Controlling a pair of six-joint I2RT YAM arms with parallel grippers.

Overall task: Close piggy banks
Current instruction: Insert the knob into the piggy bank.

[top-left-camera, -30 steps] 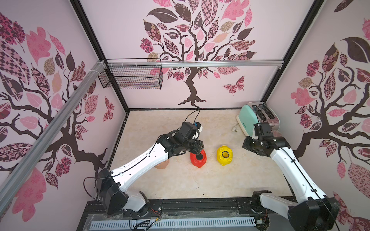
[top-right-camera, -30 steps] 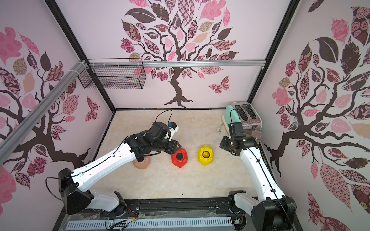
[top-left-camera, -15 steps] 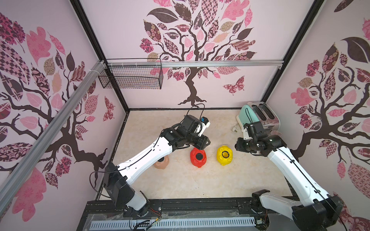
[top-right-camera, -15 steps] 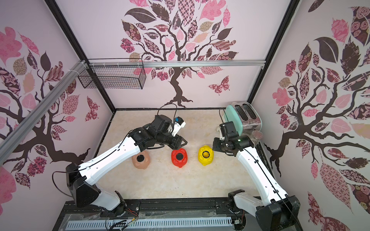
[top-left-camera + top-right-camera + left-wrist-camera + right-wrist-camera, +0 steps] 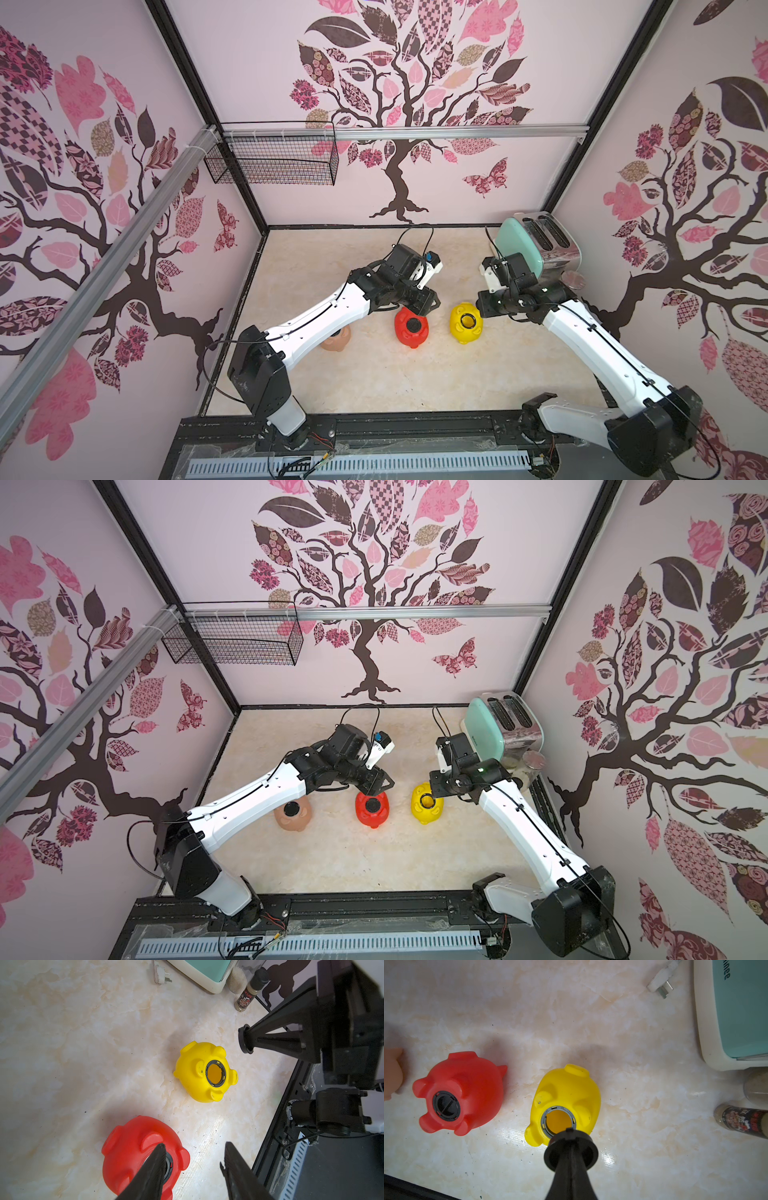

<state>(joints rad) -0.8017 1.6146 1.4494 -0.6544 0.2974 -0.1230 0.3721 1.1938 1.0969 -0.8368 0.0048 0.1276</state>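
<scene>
The yellow pig [image 5: 571,1088] lies open, empty; red pig [image 5: 471,1076] plugged; right gripper [image 5: 571,1147] clamps black plug [image 5: 550,1155]; left gripper [image 5: 195,1145] gapes; toaster [image 5: 519,245] nearby.

In a top view the left arm [image 5: 324,311] hides most of the pink pig [image 5: 337,344], nine o'clock of the red pig [image 5: 404,338].

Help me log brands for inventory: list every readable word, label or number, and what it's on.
"inee": sideways on the toaster, the word's start cut off by the picture edge.
Spice bottle label: printed characters, too blurred to read.
No other text is visible.
</scene>
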